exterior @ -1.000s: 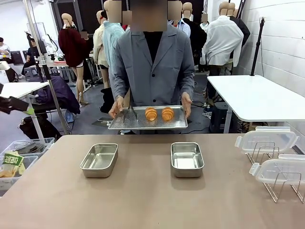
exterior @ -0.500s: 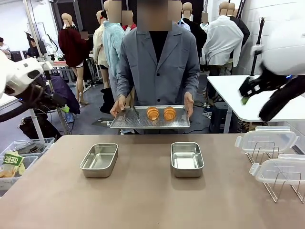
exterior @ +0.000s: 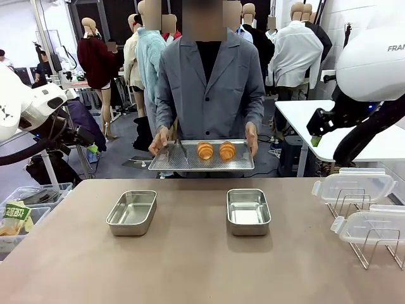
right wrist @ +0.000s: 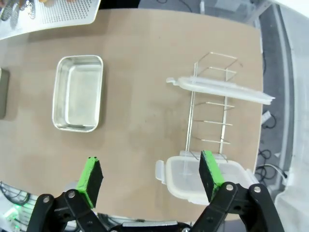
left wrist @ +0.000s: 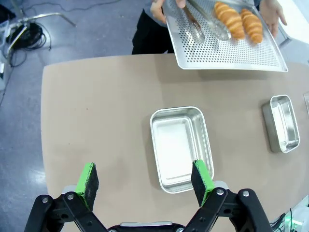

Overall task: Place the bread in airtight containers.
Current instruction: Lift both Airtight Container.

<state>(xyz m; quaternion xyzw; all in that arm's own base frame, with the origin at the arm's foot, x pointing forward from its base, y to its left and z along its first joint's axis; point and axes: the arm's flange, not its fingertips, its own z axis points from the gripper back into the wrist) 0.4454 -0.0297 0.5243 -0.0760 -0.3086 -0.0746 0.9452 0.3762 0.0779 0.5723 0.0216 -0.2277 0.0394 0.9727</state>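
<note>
A person at the far side holds a perforated steel tray (exterior: 201,164) with two golden ridged rolls (exterior: 204,151) (exterior: 227,151) on it. Two steel containers sit on the table, one left (exterior: 131,212) and one right (exterior: 248,211), both holding nothing. My left gripper (left wrist: 145,178) hangs open high above the left container (left wrist: 181,146), with the rolls (left wrist: 230,19) (left wrist: 252,25) far ahead. My right gripper (right wrist: 150,175) is open too, high over the table between the right container (right wrist: 78,93) and the lids. In the front view both grippers (exterior: 92,147) (exterior: 314,139) hover off the table's sides.
Metal tongs (exterior: 180,151) lie on the tray beside the rolls. Two clear white-rimmed lids (exterior: 353,187) (exterior: 373,227) rest on wire racks (right wrist: 212,121) at the table's right end. A bin of packets (exterior: 16,218) stands off the left edge.
Both arms have swung into the front view from the sides, the right gripper moving left and slightly up. The person's tray has drifted slightly right.
</note>
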